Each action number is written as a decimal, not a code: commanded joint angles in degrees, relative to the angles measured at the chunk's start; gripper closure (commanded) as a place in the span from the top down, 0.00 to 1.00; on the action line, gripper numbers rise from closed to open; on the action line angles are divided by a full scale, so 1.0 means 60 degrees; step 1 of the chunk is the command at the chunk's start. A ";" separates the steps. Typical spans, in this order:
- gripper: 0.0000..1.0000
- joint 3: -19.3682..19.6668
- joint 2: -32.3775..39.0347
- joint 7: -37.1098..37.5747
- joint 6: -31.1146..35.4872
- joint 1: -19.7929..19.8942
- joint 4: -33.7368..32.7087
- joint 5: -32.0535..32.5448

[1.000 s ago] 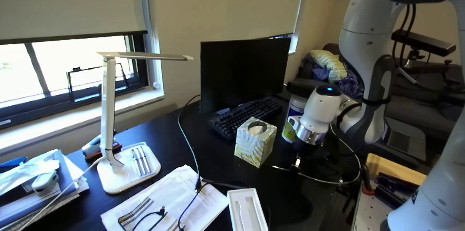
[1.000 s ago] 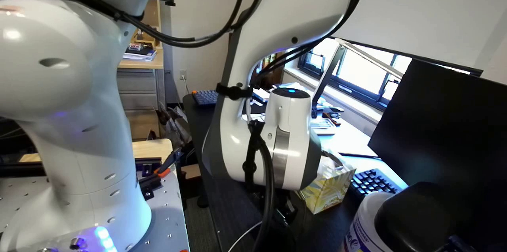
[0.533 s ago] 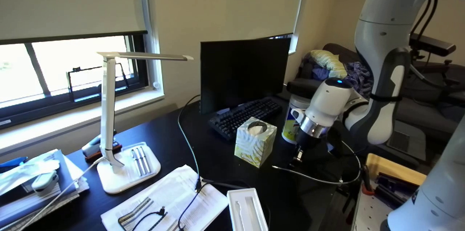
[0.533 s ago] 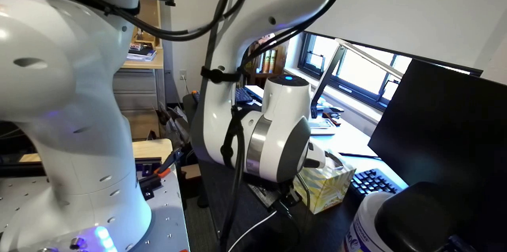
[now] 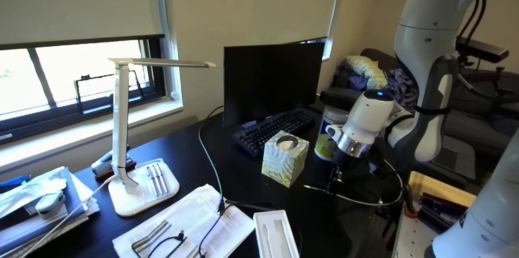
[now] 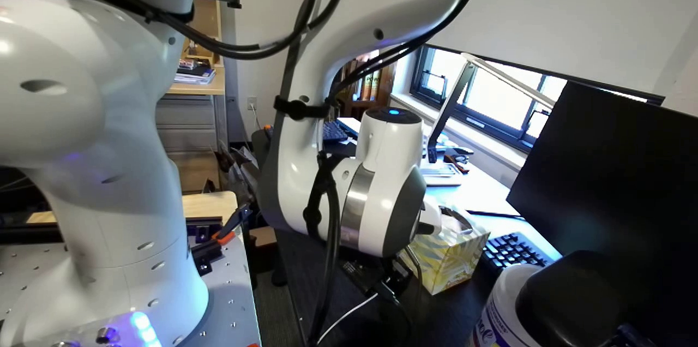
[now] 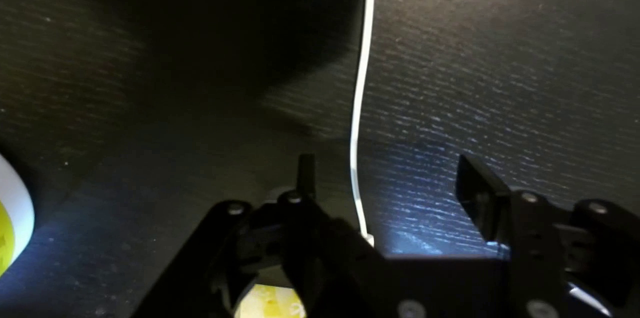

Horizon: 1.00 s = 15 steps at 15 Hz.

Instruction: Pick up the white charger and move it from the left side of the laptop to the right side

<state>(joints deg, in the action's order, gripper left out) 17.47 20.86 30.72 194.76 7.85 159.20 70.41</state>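
Observation:
The white charger shows as a thin white cable on the black desk, its small white end partly behind a finger in the wrist view. In an exterior view the cable curves toward the desk edge. My gripper is open and pointed down, its left finger and right finger well apart. From the wrist camera, the cable passes between them, nearer the left one; I cannot tell whether either touches it. The monitor appears as a large dark screen with a black keyboard before it.
A patterned tissue box stands close beside the gripper, and a round canister is behind it. Papers, an open white box and a white lamp occupy the rest of the desk.
The wrist shifted slightly higher. The jaws have spread apart. The cable's end lies in the same spot as before.

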 commanded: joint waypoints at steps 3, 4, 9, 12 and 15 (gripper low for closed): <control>1.00 0.0121 0.0300 0.0136 0.0189 -0.0232 0.0000 0.0092; 0.72 0.0135 0.0321 0.0120 0.0198 -0.0258 0.0000 0.0097; 0.52 0.0134 0.0442 0.0119 0.0221 -0.0234 -0.0002 0.0116; 0.31 0.0128 0.0485 0.0122 0.0230 -0.0201 -0.0002 0.0121; 0.62 0.0183 0.0478 0.0122 0.0232 -0.0159 -0.0016 0.0162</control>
<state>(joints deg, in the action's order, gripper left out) 17.74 22.98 30.72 194.83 7.07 159.09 70.49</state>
